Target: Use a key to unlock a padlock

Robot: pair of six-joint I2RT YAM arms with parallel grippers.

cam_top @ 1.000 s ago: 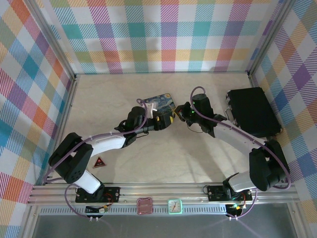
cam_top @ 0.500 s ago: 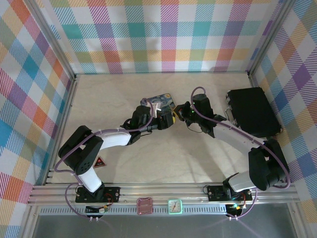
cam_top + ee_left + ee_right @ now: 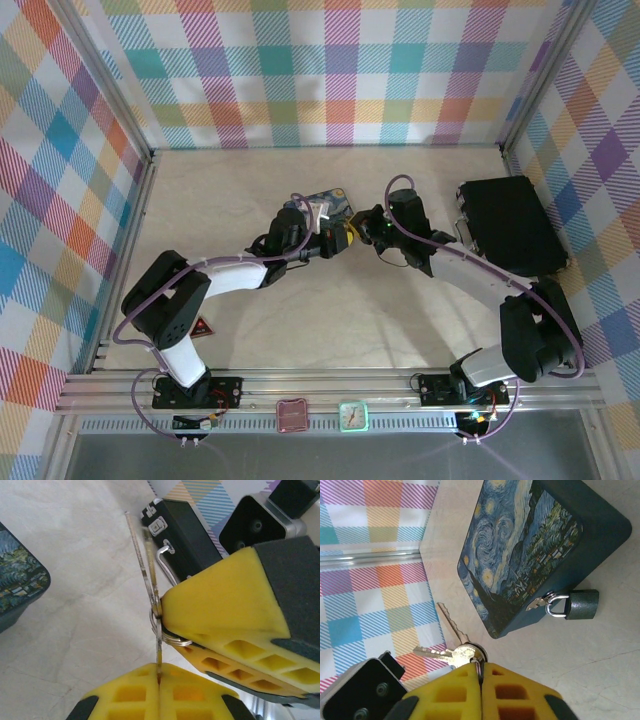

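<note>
With the key (image 3: 434,653) pinched in the left claw (image 3: 159,672) and its key ring (image 3: 472,652) nipped by the right claw (image 3: 481,667) just beside the blue tin (image 3: 520,545), whose hasp carries the padlock (image 3: 582,605), a handover is judged underway; release by one claw and alignment with the keyhole are called for next.

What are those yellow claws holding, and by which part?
Both hold one small bunch of keys. The left gripper pinches the end of one key; the right gripper pinches the key ring.
</note>
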